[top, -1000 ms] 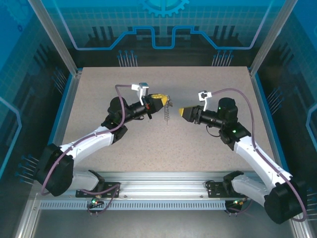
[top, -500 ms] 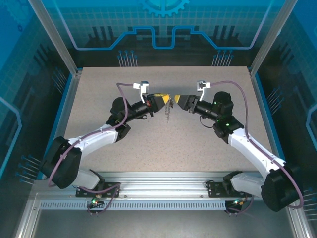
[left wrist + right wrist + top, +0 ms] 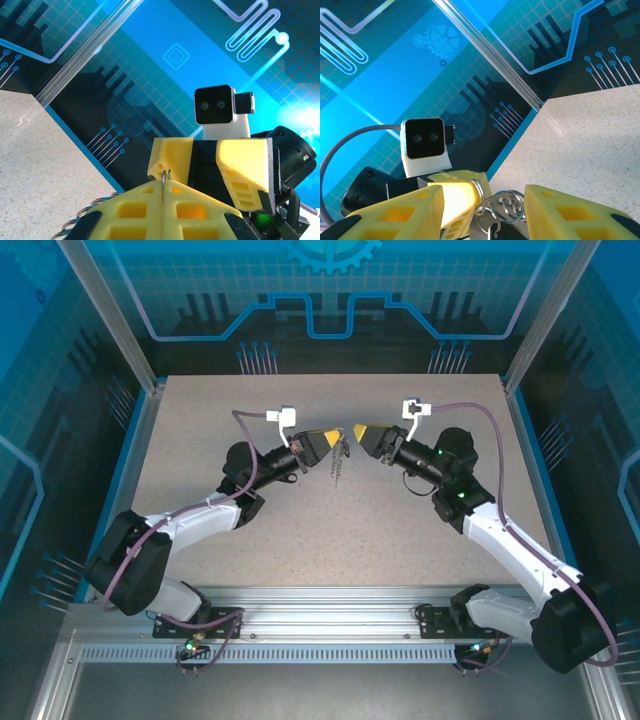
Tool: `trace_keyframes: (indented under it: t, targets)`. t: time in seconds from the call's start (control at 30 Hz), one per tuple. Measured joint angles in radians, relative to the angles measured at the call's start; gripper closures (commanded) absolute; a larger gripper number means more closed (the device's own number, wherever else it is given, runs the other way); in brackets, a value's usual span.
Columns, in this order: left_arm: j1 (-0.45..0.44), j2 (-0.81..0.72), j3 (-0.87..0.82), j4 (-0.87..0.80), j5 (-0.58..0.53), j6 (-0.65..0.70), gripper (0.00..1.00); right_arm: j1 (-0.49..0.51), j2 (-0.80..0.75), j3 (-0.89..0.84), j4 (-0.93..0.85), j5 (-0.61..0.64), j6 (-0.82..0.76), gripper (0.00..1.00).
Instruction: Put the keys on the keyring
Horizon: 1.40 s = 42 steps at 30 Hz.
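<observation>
My left gripper (image 3: 332, 436) is shut on a thin wire ring of the keyring (image 3: 341, 458), whose silvery bunch hangs under it above the table's middle. In the left wrist view the ring's edge (image 3: 163, 176) sticks up from the seam of my closed yellow fingers (image 3: 130, 210). My right gripper (image 3: 359, 431) faces the left one tip to tip and stands open. In the right wrist view, the open gripper (image 3: 484, 196) frames the linked silvery rings (image 3: 506, 205), with no contact showing. I can make out a key under the rings there.
The speckled table (image 3: 330, 530) lies below both raised grippers. Blue patterned walls (image 3: 330, 300) and metal posts (image 3: 118, 320) enclose it at the back and sides. A metal rail (image 3: 320, 625) with the arm bases runs along the near edge.
My right gripper has risen and moved left to meet the left gripper's tip. The left gripper kept its hold and barely shifted; the hanging bunch swung a little.
</observation>
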Motion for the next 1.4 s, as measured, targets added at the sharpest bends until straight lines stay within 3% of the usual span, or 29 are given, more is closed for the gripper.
trace_keyframes:
  t: [0.37,1.23,1.4]
  targets:
    - [0.000,-0.021,0.000,-0.030,0.000,-0.022,1.00,0.054,0.051,0.007,0.028,-0.012,-0.013,0.58]
    - [0.003,-0.027,0.000,-0.045,0.000,-0.022,1.00,0.058,0.111,0.008,0.093,-0.072,-0.014,1.00]
    - [0.003,-0.027,0.000,-0.045,0.000,-0.022,1.00,0.058,0.112,0.008,0.095,-0.073,-0.014,1.00]
